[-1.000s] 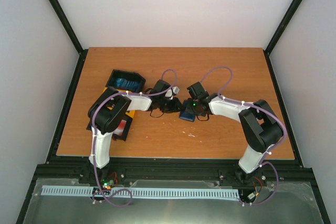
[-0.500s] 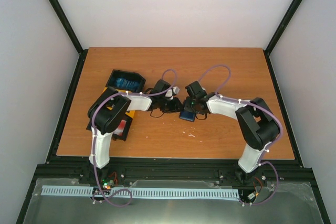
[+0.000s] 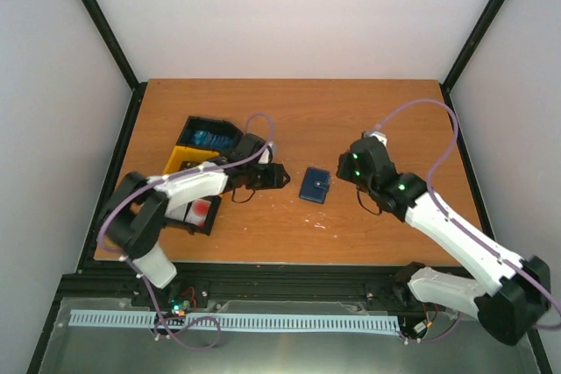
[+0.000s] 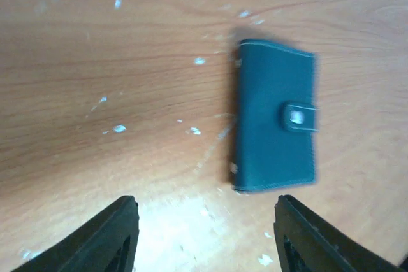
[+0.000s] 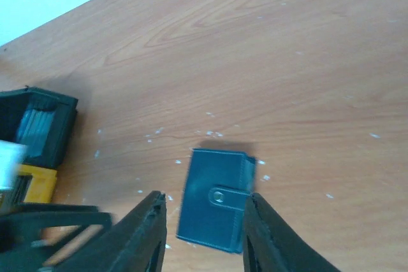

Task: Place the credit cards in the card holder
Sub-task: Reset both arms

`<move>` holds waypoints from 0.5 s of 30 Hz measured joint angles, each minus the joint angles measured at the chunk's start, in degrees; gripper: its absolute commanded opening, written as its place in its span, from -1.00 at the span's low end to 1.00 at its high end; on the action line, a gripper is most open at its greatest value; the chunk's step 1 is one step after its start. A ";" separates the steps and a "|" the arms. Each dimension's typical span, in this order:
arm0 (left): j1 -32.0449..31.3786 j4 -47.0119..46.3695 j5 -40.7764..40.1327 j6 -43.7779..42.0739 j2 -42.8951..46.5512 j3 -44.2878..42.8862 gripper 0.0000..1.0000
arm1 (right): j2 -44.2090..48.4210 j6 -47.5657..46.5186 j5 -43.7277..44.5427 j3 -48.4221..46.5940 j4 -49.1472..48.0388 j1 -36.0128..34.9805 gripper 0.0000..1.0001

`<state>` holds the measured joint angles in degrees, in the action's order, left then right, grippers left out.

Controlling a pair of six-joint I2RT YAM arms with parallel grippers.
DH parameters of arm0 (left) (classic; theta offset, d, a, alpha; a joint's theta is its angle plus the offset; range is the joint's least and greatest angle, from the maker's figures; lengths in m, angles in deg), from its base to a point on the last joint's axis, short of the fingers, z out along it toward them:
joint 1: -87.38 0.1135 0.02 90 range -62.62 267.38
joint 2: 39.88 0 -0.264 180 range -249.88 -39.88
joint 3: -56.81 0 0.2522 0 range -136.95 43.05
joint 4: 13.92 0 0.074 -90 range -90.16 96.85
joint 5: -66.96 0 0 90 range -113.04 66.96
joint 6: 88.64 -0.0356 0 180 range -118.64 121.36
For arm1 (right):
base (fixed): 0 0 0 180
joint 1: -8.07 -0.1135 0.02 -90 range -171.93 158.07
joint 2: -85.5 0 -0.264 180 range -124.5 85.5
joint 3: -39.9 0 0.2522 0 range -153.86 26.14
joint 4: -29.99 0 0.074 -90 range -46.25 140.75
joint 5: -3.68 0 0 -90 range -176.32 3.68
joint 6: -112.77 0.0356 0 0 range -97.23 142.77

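The card holder (image 3: 315,185) lies folded shut on the table between the two arms, dark blue with a snap strap across it (image 4: 275,116) (image 5: 213,205). My left gripper (image 3: 282,176) hangs just to its left, open and empty (image 4: 207,214). My right gripper (image 3: 347,172) hovers to its right, open, its fingers framing the holder from above without touching it (image 5: 205,211). Blue credit cards (image 3: 210,139) (image 5: 35,125) stand in the tray's black far compartment. A white card with a red blotch (image 3: 200,209) lies in the tray's near compartment.
The black-and-yellow tray (image 3: 180,161) sits at the left of the table, partly under my left arm. Black frame rails border the table's left and right edges. White specks dot the wood around the holder.
Both grippers were shut at the card holder; now both are open and have drawn back, left arm leftward, right arm rightward. The holder lies free on the table.
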<state>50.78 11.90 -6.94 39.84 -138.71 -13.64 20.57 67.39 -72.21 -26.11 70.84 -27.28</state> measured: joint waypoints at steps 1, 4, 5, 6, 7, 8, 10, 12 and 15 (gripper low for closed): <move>0.00 0.33 -0.76 -0.24 3.08 0.90 0.41 | 2.47 0.00 0.81 0.98 1.31 0.00 -0.23; 0.00 0.76 -3.58 -1.25 14.38 2.91 0.62 | 9.57 -0.72 2.71 3.61 5.99 0.02 -0.08; 0.00 0.70 -4.63 -1.70 17.81 3.13 0.70 | 12.17 -1.05 3.43 3.93 8.07 0.02 -0.02; 0.00 0.57 -5.60 -2.25 20.85 3.23 0.82 | 14.56 -1.27 4.07 3.98 9.62 0.02 0.06; 0.00 0.37 -6.54 -2.58 23.56 3.37 0.96 | 17.11 -1.57 4.83 3.98 10.99 0.02 0.16; 0.00 0.26 -7.85 -3.10 26.32 3.52 0.99 | 19.74 -1.86 5.60 3.93 12.33 0.02 0.26; 0.00 0.68 -10.71 -4.33 31.82 4.26 1.00 | 24.98 -2.36 7.13 3.52 15.15 0.02 0.45; 0.00 1.53 -13.46 -5.20 36.61 4.72 0.99 | 29.62 -3.02 8.85 2.34 18.05 0.02 0.60; 0.00 2.40 -17.38 -6.84 43.47 5.07 0.99 | 34.80 -3.52 11.54 -0.37 21.57 0.02 0.85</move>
<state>50.78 14.30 -24.32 33.00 -95.24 -8.57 55.37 63.87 -60.67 -26.48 92.41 -27.26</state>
